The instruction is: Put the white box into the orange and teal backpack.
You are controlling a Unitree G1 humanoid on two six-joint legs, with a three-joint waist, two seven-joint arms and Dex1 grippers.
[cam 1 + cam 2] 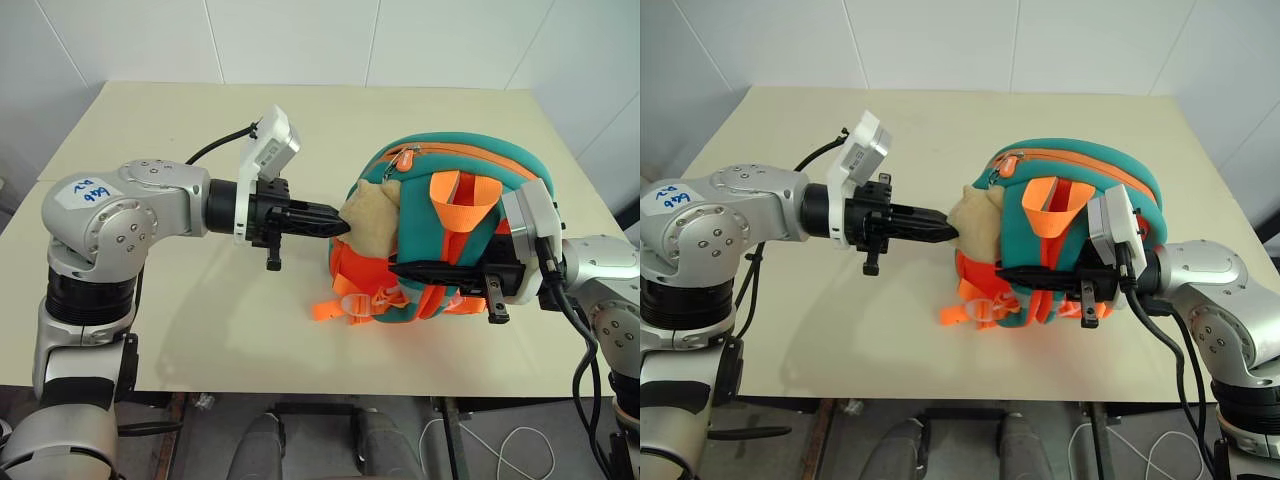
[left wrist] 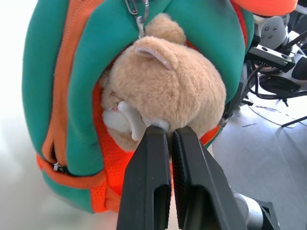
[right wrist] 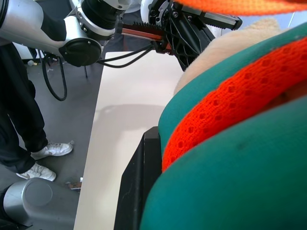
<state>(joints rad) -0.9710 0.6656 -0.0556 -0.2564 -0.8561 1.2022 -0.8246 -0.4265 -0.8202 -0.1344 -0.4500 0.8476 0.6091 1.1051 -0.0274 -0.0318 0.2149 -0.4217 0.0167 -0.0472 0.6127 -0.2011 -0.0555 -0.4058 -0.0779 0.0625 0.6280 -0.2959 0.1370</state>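
broadly, a cream table (image 1: 200, 330) set against white wall panels (image 1: 300, 40), spanning both head views. on its right half, the orange and teal backpack (image 1: 480, 180), rounded, lifted between the two arms, teal panels outward, an orange zipper line (image 1: 470, 150) curving over the top, a bright orange webbing loop (image 1: 458, 192) at the middle and loose orange straps (image 1: 335, 308) trailing down to the tabletop. fixed to the pack's left face, a tan plush toy (image 1: 372, 222), seen up close from the left wrist with a small ear (image 2: 152, 51) and a white patch (image 2: 130, 120). reaching in from the left, the left gripper (image 1: 340, 226), roughly level, black fingers (image 2: 146, 182) pressed together with the tips right at the plush's fur; cannot tell whether any fur is pinched between them. from the right, the right gripper (image 1: 400, 269), lying level across the lower front of the pack, fingers drawn together on the teal and orange mesh fabric (image 3: 230, 105) and gripping the backpack there. beyond the table edge in the right wrist view, a person's dark trouser legs and white sneakers (image 3: 41, 160) on a grey floor (image 3: 72, 115). as for the white box, cannot tell where it lies.
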